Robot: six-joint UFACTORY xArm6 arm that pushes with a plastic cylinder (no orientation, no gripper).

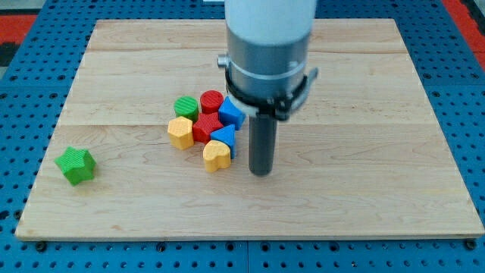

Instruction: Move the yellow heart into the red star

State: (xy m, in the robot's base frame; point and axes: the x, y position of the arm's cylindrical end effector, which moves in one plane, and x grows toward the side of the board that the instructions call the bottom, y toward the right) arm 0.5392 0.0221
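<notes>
Yellow heart (217, 155) lies near the middle of the table, a little toward the bottom edge and slightly to the view's left of centre, at the lower end of a tight cluster of blocks. My tip (261, 173) rests on the wood just beside the heart, on its right-edge side, apart from it by a narrow gap; there is no hand to open or close, only the bare rod, and it holds nothing. Judgement: the heart looks like a small rigid plastic piece, light, likely to slide easily on the smooth board and to spin if pushed off-centre, so contact should go on its lower right flank, aimed through its middle. Red star (205, 127) sits just above and left of the heart, very near it, possibly touching at a corner; I cannot tell for sure. A blue triangular block (225, 138) stands directly above the heart and touching it, between my tip and the star, so a straight push from the right would hit it first. Other cluster members: yellow hexagon-like block (180, 132) on the left, green cylinder (186, 107), red cylinder (212, 100), second blue block (231, 113) under the arm housing. A green star (76, 165) lies well apart, toward the bottom-left corner, no obstruction.
</notes>
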